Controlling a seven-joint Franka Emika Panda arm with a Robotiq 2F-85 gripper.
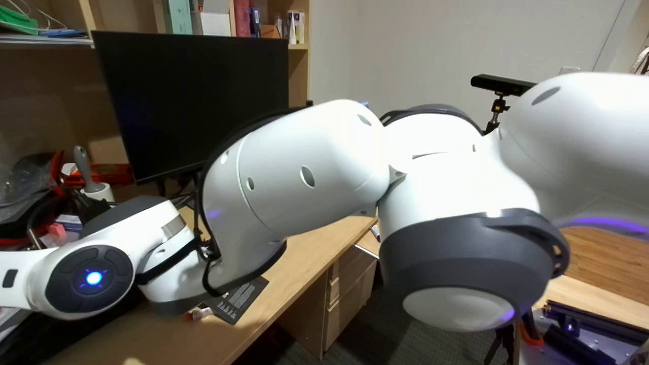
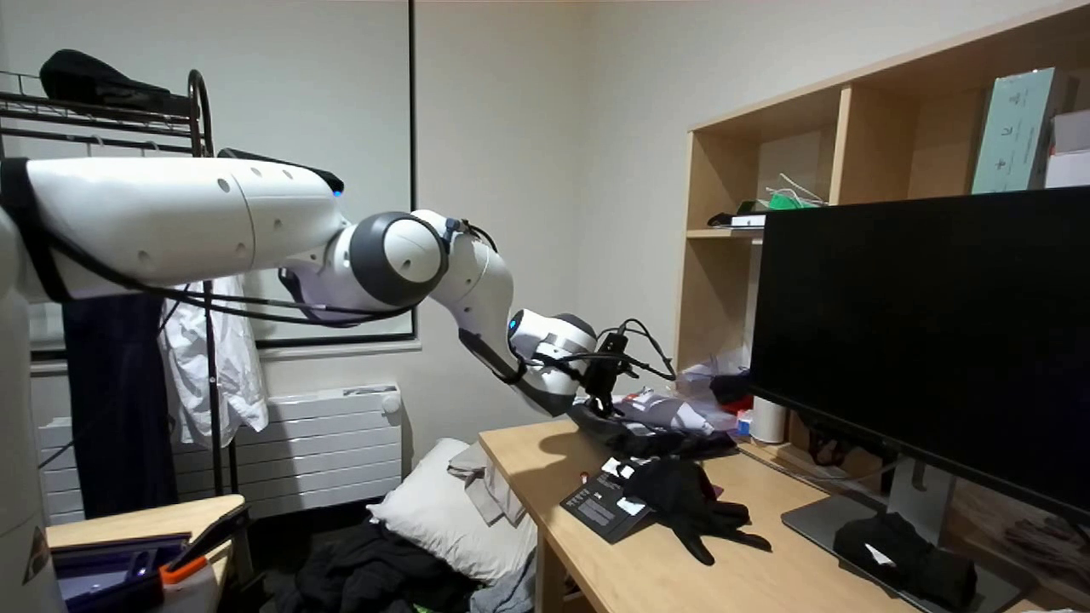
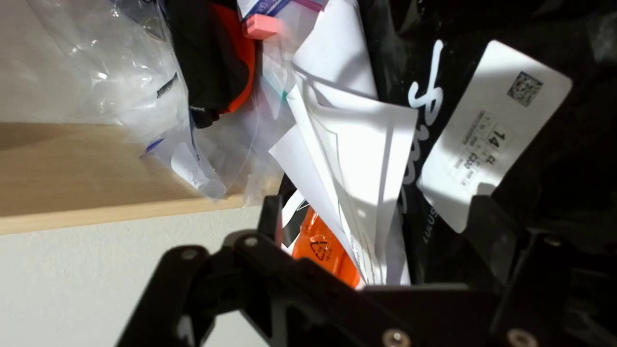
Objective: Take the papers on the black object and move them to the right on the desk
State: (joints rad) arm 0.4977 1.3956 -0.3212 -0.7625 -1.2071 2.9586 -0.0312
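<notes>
Ok, my black two-finger gripper (image 3: 379,209) gapes near curled white papers (image 3: 366,149) overlapping glossy black plastic bag (image 3: 564,173), pick + move R tbd

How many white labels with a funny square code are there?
1: the white label on the black bag, right of the papers in the wrist view. The gripper covers part of the bag, so others may be hidden.

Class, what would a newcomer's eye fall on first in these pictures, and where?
Probably the bulky white robot arm, stretched across an exterior view. Next, perhaps, the large black monitor on the light-wood desk, at the right in an exterior view. In the wrist view's centre, curled white papers stand out, framed by the open black gripper.
</notes>
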